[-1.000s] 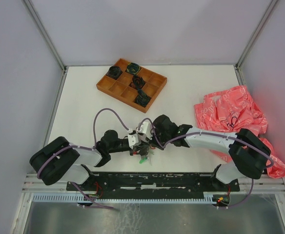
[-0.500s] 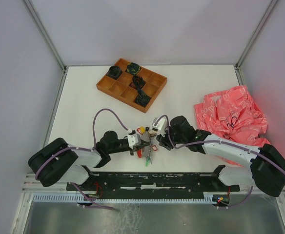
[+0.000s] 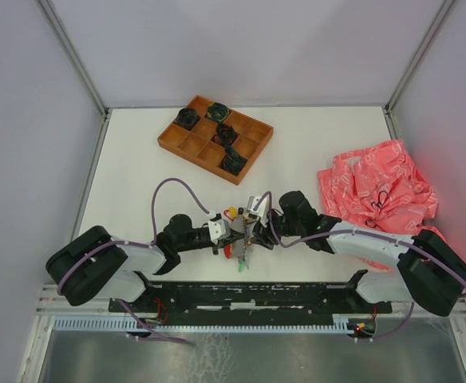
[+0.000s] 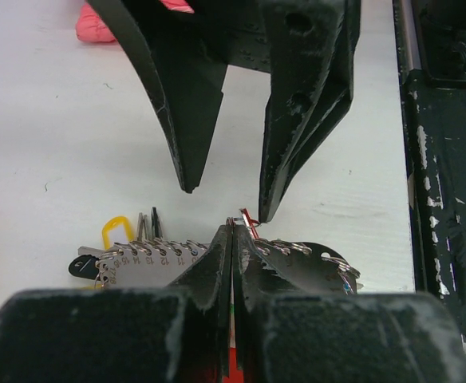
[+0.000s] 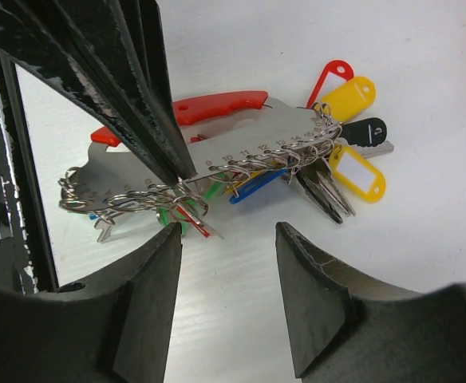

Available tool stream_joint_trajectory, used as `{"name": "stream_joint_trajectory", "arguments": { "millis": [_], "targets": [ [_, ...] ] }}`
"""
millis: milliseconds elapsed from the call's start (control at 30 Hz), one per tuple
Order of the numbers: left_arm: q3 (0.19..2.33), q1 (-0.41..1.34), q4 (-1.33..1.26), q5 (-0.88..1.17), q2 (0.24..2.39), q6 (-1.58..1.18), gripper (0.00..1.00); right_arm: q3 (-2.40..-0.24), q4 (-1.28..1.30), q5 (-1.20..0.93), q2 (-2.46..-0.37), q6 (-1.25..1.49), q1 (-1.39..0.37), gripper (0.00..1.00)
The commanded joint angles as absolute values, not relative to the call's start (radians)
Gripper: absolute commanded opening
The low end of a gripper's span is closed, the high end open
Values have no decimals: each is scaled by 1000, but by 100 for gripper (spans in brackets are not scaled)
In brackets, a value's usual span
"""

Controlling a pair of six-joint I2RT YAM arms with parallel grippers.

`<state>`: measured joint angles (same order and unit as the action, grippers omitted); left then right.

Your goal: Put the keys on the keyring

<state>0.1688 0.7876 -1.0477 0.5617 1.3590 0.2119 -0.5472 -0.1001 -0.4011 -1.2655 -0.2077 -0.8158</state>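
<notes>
- Left fingers (image 5: 137, 96) pinch the keyring (image 5: 217, 106) by a small wire ring at its grey plate's edge, low over the counter (image 5: 424, 239); that thin-wire grip may slip.
- Right fingers (image 5: 137, 311) stand apart, empty, beside the keys (image 5: 349, 97); closing could snag them.

Bright, even light from above leaves the white table (image 3: 137, 183) almost shadowless in the top view, with only faint soft shade under the arms (image 3: 137, 257), and the pink bag (image 3: 377, 187) casts a reddish tint on the right wall (image 3: 450, 152). In the left wrist view the left gripper (image 4: 231, 226), close to the lens, is soft and dark against the pale, slightly washed-out table. The right wrist view is sharp at the keyring (image 5: 225, 106), whose grey metal part (image 5: 253, 136) has a mild sheen and the keys (image 5: 349, 136) small soft shadows, while the right gripper (image 5: 229, 231) at the bottom edge is blurred
</notes>
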Motion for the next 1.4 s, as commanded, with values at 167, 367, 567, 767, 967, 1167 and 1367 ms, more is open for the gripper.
{"name": "stream_joint_trajectory", "arguments": {
  "millis": [167,367,567,767,967,1167,1367],
  "targets": [
    [168,789,-1124,607,1314,236,3,-528,-267,-526,-1365,-255,-790,57],
    [172,790,-1125,612,1322,236,3,-545,-255,-584,-1395,-275,-788,51],
    [170,790,-1145,616,1332,226,3,-558,-249,-620,-1416,-291,-787,47],
    [170,790,-1149,615,1336,224,3,-572,-218,-620,-1422,-307,-785,32],
    [168,788,-1134,603,1330,233,3,-587,-138,-592,-1379,-307,-784,9],
    [147,784,-1154,551,1327,222,3,-638,31,-482,-1279,-282,-785,1],
    [144,784,-1179,552,1358,203,7,-757,245,-437,-1235,-340,-804,1]
  ]
}}
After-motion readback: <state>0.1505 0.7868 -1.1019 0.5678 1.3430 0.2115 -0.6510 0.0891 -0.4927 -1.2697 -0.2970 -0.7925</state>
